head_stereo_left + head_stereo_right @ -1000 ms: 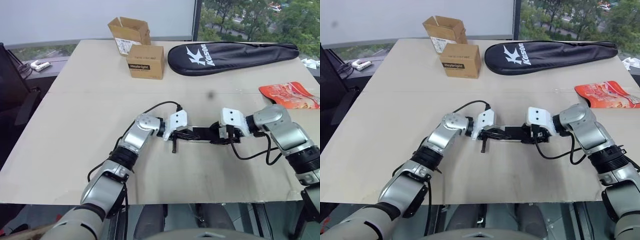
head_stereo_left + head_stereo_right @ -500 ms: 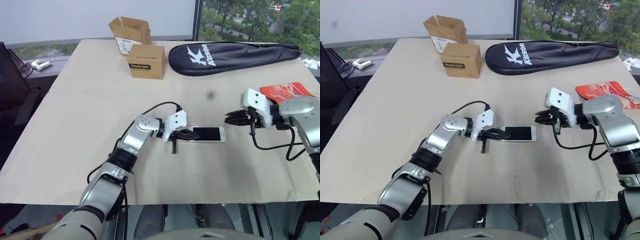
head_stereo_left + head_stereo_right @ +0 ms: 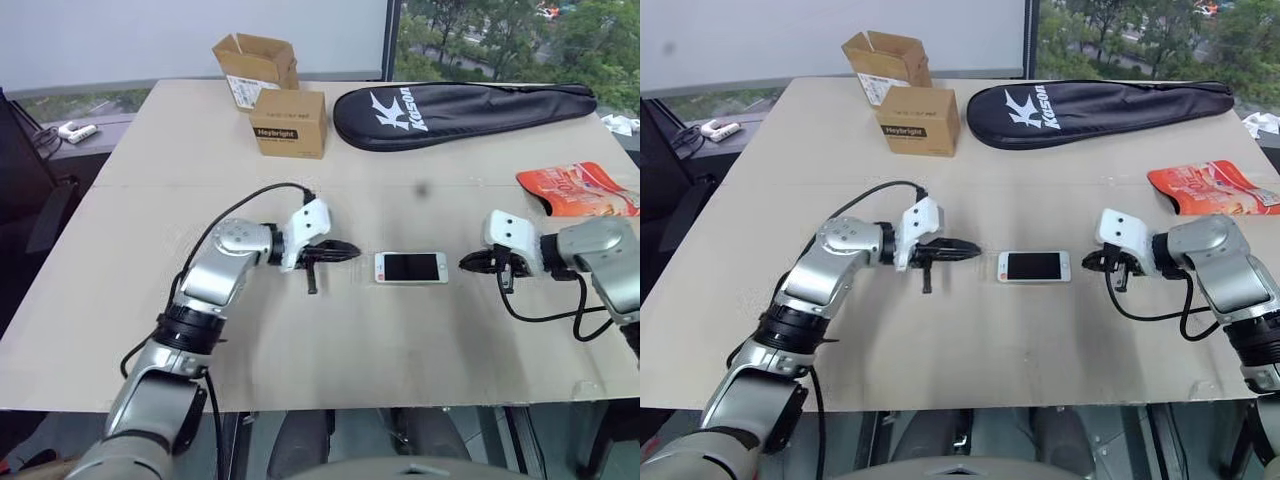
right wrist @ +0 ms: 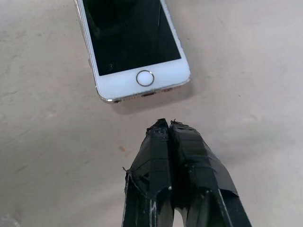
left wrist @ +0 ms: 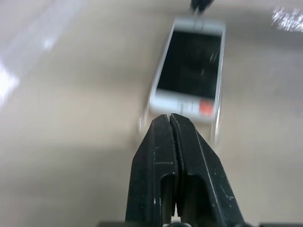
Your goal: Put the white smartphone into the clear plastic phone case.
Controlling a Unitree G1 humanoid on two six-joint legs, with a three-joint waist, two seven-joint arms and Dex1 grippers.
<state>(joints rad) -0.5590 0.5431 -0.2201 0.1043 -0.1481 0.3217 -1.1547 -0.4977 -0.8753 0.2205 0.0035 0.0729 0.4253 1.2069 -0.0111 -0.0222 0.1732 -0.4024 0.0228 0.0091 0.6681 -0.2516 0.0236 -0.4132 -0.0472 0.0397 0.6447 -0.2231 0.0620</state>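
Slim white smartphone with a black screen [image 3: 411,267] lies flat on the tan table [image 3: 300,340], touched by neither gripper; both black two-fingered grippers, left [image 3: 345,251] and right [image 3: 470,264], are clenched empty beside it; the clear case is already partly around the phone, so the phone must be pushed fully in next.

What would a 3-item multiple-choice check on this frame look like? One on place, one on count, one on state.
1. Where does the white smartphone lie?
A. On the table between the two tools
B. On top of the black racket bag
C. Inside a cardboard box

2. How many cardboard boxes stand at the table's far side?
A. One
B. Two
C. Four

3. What state are the tools in?
A. Both shut, holding nothing
B. Left shut on the phone
C. Both wide open

Answers:
1. A: the phone lies flat on the table, with the left tool on one side and the right tool on the other, both apart from it.
2. B: an open box and a closed box stand there.
3. A: both wrist views show the fingers pressed together, short of the phone.
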